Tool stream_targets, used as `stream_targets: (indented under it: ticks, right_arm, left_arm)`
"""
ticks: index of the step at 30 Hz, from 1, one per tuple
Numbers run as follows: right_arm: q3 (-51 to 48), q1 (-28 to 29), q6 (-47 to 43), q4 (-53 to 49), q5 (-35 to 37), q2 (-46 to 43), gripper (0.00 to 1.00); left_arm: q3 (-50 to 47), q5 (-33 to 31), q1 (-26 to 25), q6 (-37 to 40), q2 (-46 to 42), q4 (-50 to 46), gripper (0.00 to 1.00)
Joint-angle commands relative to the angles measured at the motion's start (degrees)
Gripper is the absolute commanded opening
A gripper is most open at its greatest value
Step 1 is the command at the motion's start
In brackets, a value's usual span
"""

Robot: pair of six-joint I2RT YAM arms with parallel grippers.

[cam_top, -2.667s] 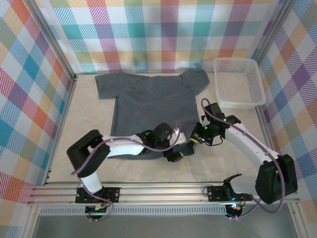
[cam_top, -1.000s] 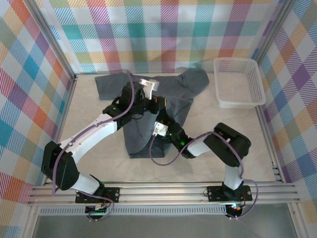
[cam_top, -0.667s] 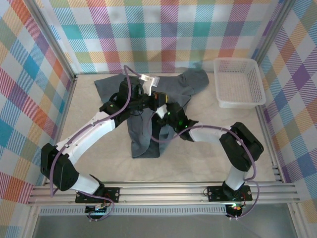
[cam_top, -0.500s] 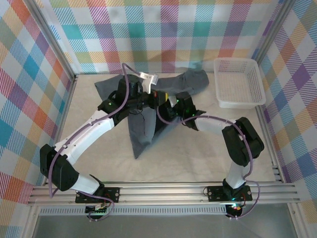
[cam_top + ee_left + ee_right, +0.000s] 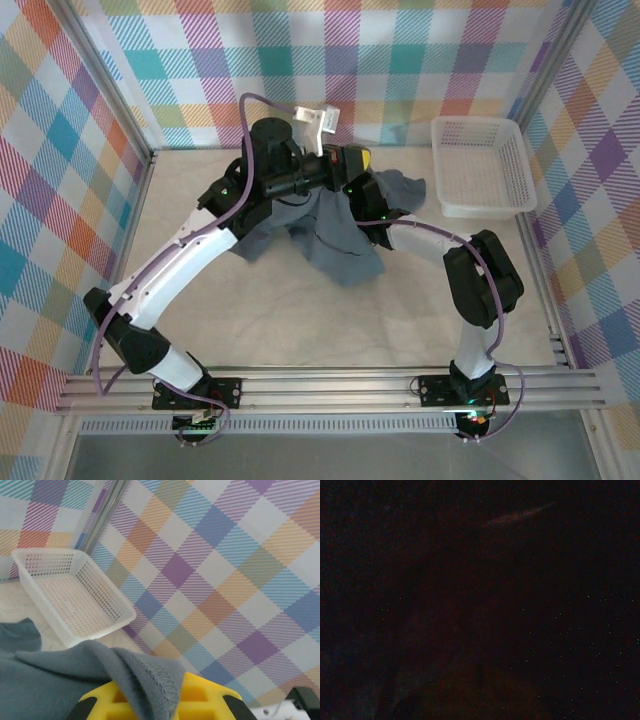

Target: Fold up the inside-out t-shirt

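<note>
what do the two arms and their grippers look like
Both the left arm and the right arm have white links between bulky black joints, with a purple cable looping along each. The left gripper has chunky yellow fingers and a white camera bracket on its wrist.

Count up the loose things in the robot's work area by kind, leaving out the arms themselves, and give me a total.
dark grey t-shirt: 1
white mesh basket: 1
Total: 2
</note>
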Motion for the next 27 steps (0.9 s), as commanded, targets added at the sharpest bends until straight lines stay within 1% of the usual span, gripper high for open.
stream_targets:
  ticks: [1,2,3,4,6,8,10,12,14,16,18,19,22,24,25,27]
  right_arm:
    - [3.1,0.5,1.0,-4.6,-2.0,4.5,0.01]
    - [4.2,0.7,1.5,-6.6,-4.1,5.3,0.01]
    - [4.4,1.1,2.2,-6.9,-6.2,4.8,0.01]
    - [4.1,1.2,3.0,-6.3,-7.4,3.7,0.01]
    - [4.0,1.1,6.0,-3.8,-8.7,0.9,0.02]
    - [6.7,0.8,7.1,-5.2,-8.6,1.0,0.03]
    - [11.1,0.9,5.0,-9.1,-9.2,4.3,0.03]
    - [13.5,0.9,2.2,-11.5,-8.6,9.7,0.04]
    - [15.3,0.7,0.0,-13.1,-9.7,14.6,0.06]
    - [20.4,0.8,-2.8,-19.2,-12.5,18.5,0.1]
    - [25.3,0.9,-5.4,-26.4,-12.9,20.7,0.17]
    - [26.6,0.9,-6.0,-28.7,-11.8,20.8,0.21]
    - [28.6,0.8,-7.6,-34.8,-5.0,19.9,0.38]
    - [29.2,0.8,-8.2,-38.7,-1.0,19.2,0.48]
    - [29.4,0.8,-8.2,-40.7,0.6,18.9,0.54]
    - [30.2,0.7,-8.0,-46.7,3.6,19.1,0.69]
  left_arm:
    - [7.5,2.2,-1.3,-1.5,3.3,0.0,0.0]
    - [10.1,1.8,-1.6,-0.8,4.6,-1.2,0.0]
    - [12.6,1.5,-1.8,0.0,5.9,-4.5,0.0]
    - [14.4,1.6,-2.0,0.5,6.7,-5.5,0.0]
    - [16.9,2.4,-2.8,0.9,8.0,-5.6,0.0]
    - [19.2,3.7,-3.9,0.8,9.0,-4.5,0.0]
    - [23.5,4.9,-5.5,1.4,10.5,-5.4,0.0]
    - [29.7,5.3,-7.8,4.5,11.9,-8.7,0.0]
    - [33.8,3.7,-10.0,9.3,12.0,-13.0,0.0]
    - [34.1,0.4,-12.0,15.2,10.4,-16.7,0.0]
    - [32.9,-3.2,-13.6,20.9,8.2,-20.0,0.0]
    - [32.1,-4.5,-13.9,22.4,7.3,-20.9,0.0]
    - [28.9,-7.4,-14.1,24.8,4.2,-21.8,0.0]
    - [26.0,-9.3,-14.1,26.5,1.8,-21.1,0.0]
    - [24.9,-10.8,-14.1,27.3,1.0,-21.0,0.0]
    - [23.8,-15.6,-14.1,29.8,0.2,-22.5,0.0]
